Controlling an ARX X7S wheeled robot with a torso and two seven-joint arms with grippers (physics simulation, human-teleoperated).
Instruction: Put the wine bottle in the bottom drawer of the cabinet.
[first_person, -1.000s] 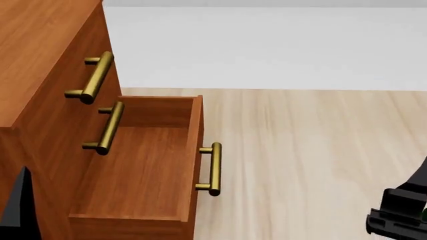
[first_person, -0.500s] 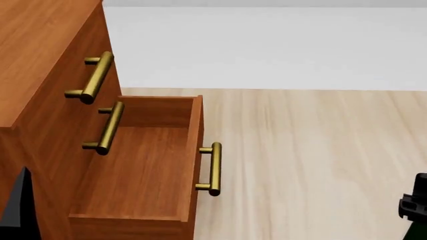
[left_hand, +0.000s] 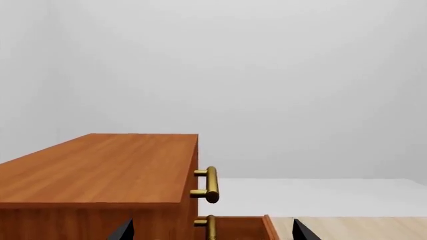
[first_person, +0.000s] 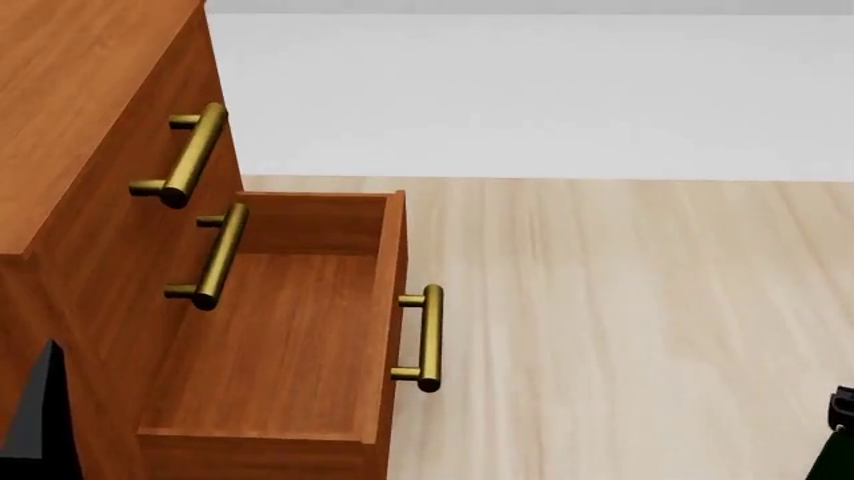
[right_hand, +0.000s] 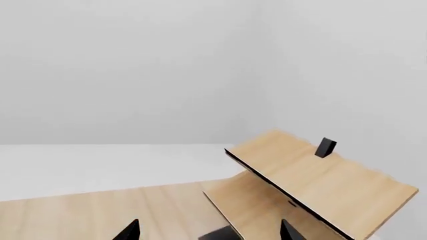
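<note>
The cabinet (first_person: 80, 150) stands at the left of the head view and also shows in the left wrist view (left_hand: 100, 170). Its bottom drawer (first_person: 287, 330) is pulled out and empty, with its brass handle (first_person: 427, 338) facing right. A dark green sliver (first_person: 835, 462) at the lower right edge looks like the wine bottle; the rest of it is out of view. My left gripper (left_hand: 211, 231) is open and empty, level with the cabinet top. My right gripper (right_hand: 208, 231) is open with nothing between its jaws. Only a black bit of it (first_person: 843, 408) shows in the head view.
Two upper drawer fronts with brass handles (first_person: 187, 155) (first_person: 214, 255) are shut above the open drawer. A light wooden rack (right_hand: 313, 185) with a small black tab (right_hand: 220, 234) stands close in front of the right gripper. Light wood floor (first_person: 627, 320) lies right of the drawer.
My right gripper has moved down and to the right, almost out of the head view. The cabinet, the open drawer and my left finger have not moved.
</note>
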